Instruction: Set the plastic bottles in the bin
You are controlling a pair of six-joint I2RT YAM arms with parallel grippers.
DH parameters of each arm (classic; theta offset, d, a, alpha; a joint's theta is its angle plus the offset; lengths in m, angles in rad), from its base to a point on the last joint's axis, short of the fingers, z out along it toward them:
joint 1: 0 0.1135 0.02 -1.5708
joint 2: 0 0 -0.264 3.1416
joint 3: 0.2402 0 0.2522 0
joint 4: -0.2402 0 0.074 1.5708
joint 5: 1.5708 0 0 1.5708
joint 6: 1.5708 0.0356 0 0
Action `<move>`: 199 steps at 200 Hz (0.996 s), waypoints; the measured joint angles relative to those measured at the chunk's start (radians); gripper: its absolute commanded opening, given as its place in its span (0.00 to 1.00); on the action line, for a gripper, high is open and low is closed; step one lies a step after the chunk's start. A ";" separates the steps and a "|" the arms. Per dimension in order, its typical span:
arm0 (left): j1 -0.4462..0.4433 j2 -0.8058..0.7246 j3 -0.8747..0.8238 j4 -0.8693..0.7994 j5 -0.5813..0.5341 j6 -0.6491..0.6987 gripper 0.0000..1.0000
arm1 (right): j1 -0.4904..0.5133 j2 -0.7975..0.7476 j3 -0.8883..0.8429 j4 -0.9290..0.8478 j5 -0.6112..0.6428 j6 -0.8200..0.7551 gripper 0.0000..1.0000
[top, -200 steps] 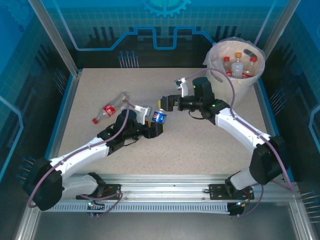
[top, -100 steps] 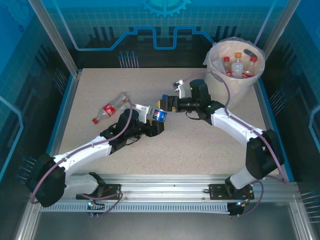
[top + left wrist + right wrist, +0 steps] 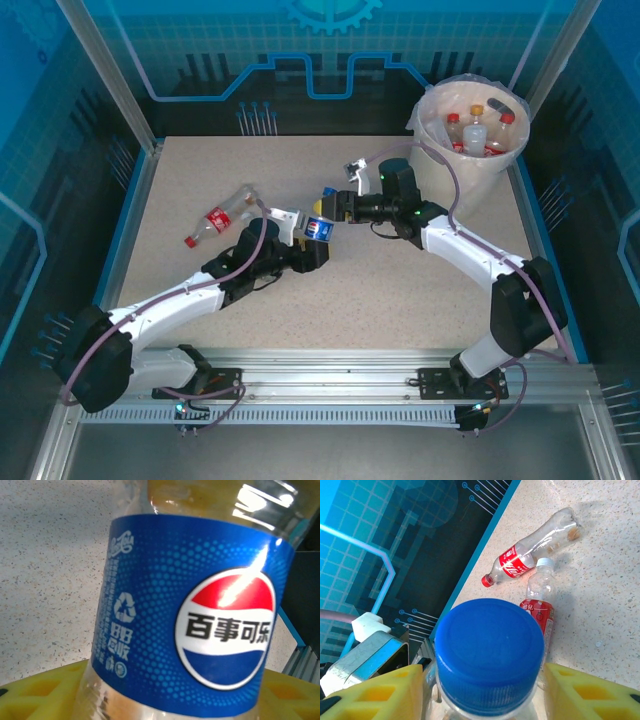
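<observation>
**Mid-table handover.** The left arm lies low from its base at the near left corner to the middle of the table. Its white links carry a purple cable point(image 3: 190, 290), and the left gripper point(image 3: 311, 239) is tipped up at the body of the blue-capped bottle point(image 3: 319, 231). In the left wrist view the bottle's glossy blue label point(image 3: 190, 620), with a red, white and blue roundel, stands between two yellow pads point(image 3: 42, 692) moulded with square pockets. Whether those pads press the plastic cannot be made out.

Beyond the arm, a red-capped bottle point(image 3: 214, 221) lies on its side on the speckled beige table point(image 3: 400, 300), clear-bodied with a red label. The right wrist view shows a white-capped bottle point(image 3: 540, 605), also red-labelled, lying just beside it. Its lower half is hidden behind the blue cap point(image 3: 489, 652).

At centre, the blue-capped bottle hangs tilted above the tabletop between the two grippers. The right arm comes from the near right corner, elbow bent out toward the right edge and forearm running back to the left. The right gripper point(image 3: 332, 207) meets the bottle's top end, and its yellow fingers point(image 3: 585, 692) are closed in tight on either side, just below the smooth round cap.

At the far right corner stands the bin point(image 3: 495, 172), a round white bucket lined with a clear bag. Several bottles point(image 3: 476, 131) sit upright inside, with red and orange caps showing; their labels are too small to read.
</observation>
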 measured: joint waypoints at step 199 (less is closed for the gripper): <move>0.000 -0.275 -0.113 -0.375 -0.333 -0.245 0.98 | -0.137 -0.204 0.542 -0.431 0.587 -0.558 0.40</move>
